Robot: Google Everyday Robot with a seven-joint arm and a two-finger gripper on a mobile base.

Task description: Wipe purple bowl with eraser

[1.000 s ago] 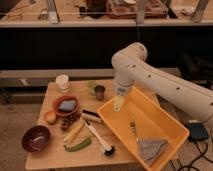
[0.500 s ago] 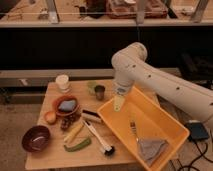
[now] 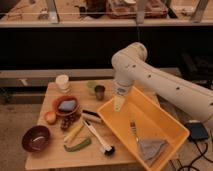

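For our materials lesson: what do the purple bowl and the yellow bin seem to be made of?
Purple bowl: glossy, likely glazed ceramic or plastic; its inside shows a sheen. Yellow bin: probably moulded plastic, uniform colour, smooth thin walls. The tool hangs over the bin's far-left rim.

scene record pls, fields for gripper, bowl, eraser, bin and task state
gripper: gripper hangs over the back-left rim of the yellow bin
purple bowl: purple bowl at the table's front-left corner
eraser: eraser lies on the table beside the bin, at the brush's handle end
bin contents: fork, grey cloth
task state: eraser not yet picked up
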